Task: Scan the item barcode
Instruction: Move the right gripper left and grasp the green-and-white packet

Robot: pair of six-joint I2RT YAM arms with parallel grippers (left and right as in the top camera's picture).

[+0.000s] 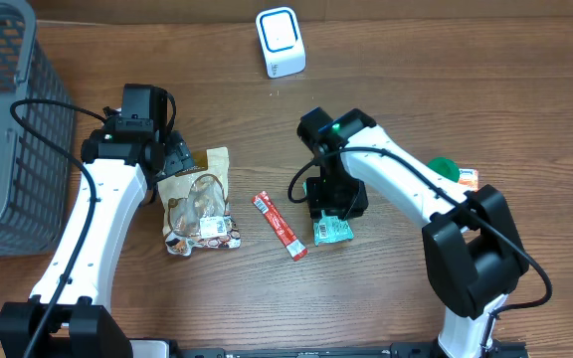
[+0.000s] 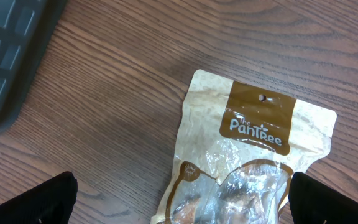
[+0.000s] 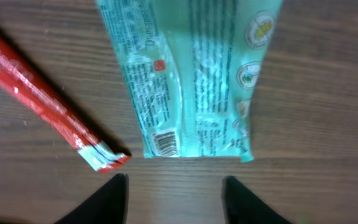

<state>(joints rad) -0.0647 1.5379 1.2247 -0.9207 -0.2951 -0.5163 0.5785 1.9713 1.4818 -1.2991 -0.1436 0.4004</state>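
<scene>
Right gripper: jaws parted, nothing between them but bare table. Just ahead of its fingertips the teal packet lies flat, with its barcode face up at the near corner. To the left of the packet a red stick lies slantwise, its near end just beside the packet's corner. Left gripper: jaws spread wide, empty, over the near part of a brown pouch lying flat; not touching it. A grey basket sits farther off to that gripper's left. The white scanner stands toward the table's far edge, well apart from both grippers.
</scene>
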